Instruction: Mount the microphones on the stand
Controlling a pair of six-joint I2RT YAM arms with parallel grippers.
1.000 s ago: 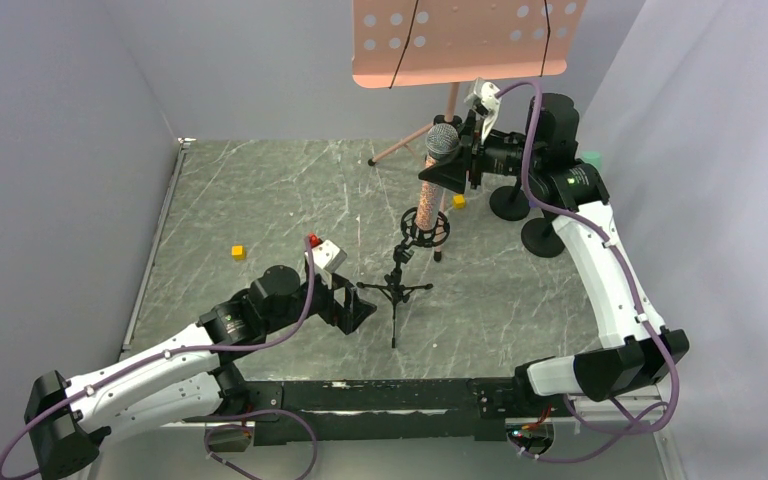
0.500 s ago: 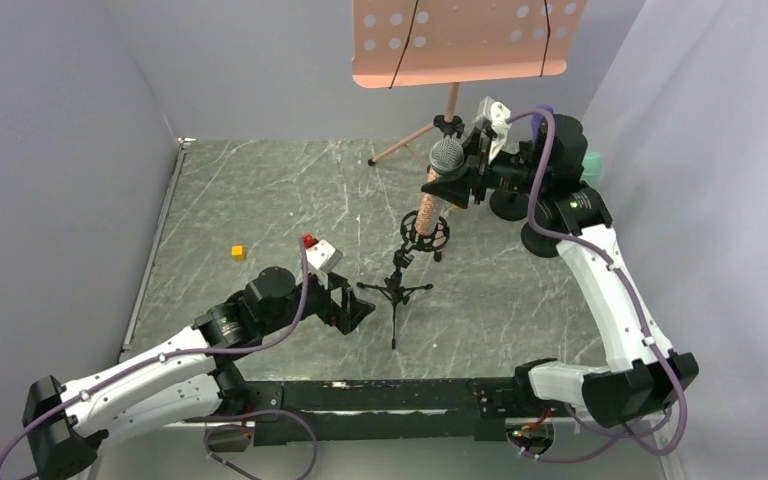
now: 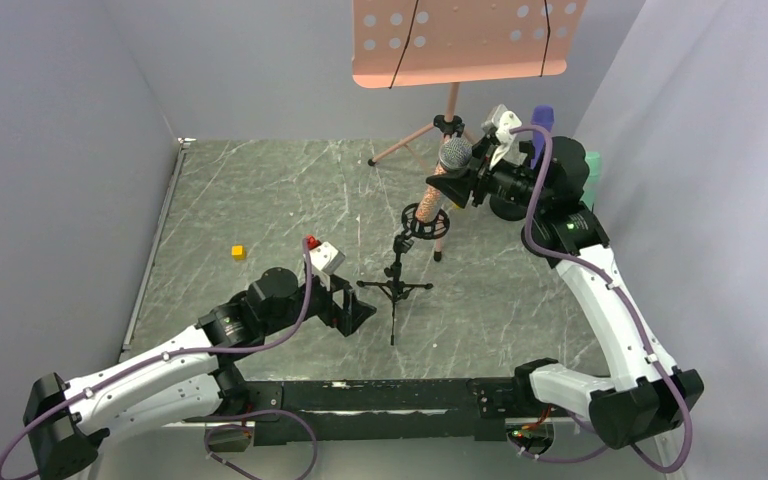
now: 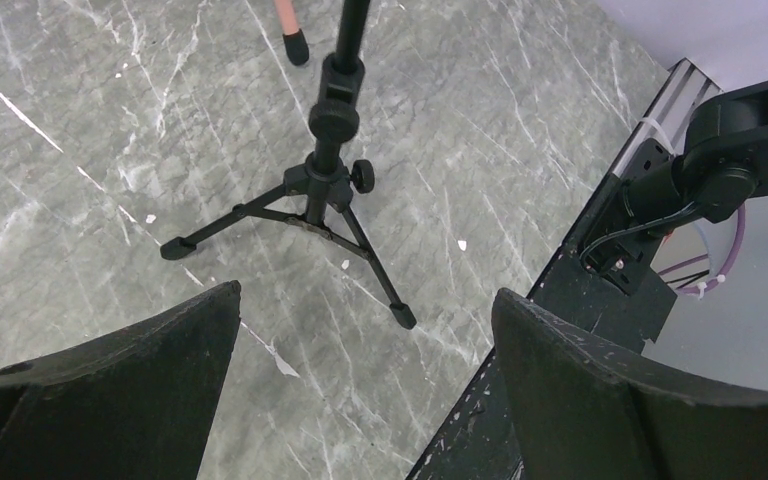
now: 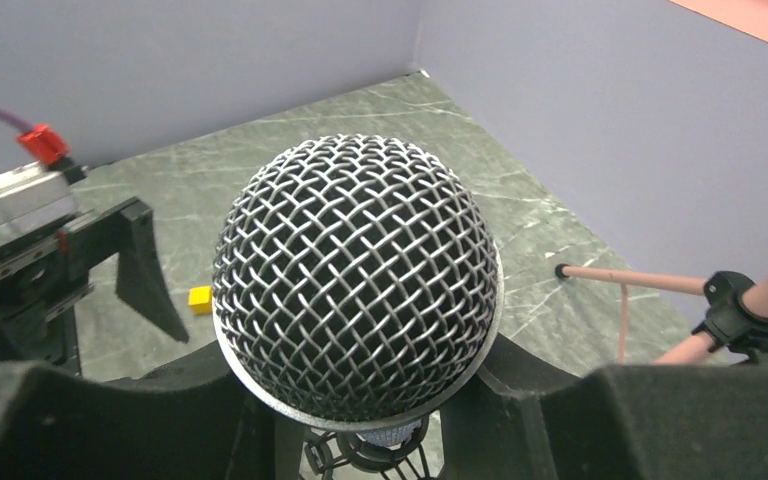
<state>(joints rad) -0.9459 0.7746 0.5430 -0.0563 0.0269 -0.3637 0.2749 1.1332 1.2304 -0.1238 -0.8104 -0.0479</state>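
The glittery pinkish-brown microphone [image 3: 434,190] leans in the air, its silver mesh head [image 5: 357,290] filling the right wrist view. My right gripper [image 3: 457,178] is shut on it just under the head. Its lower end reaches the ring holder [image 3: 422,222] of the black tripod stand [image 3: 395,290]; how deep it sits there I cannot tell. The purple microphone [image 3: 541,120] and the mint-green one [image 3: 592,165] stand behind the right arm. My left gripper [image 3: 357,312] hangs open and empty close to the stand's feet [image 4: 325,185].
A pink music stand [image 3: 460,40] rises at the back, and its legs [image 3: 405,145] spread across the floor behind the ring holder. A small yellow cube [image 3: 239,252] lies at the left. Grey walls close in on three sides.
The right arm has carried the microphone's head slightly right and nearer, keeping it at a lean over the ring holder. The left arm has not moved.
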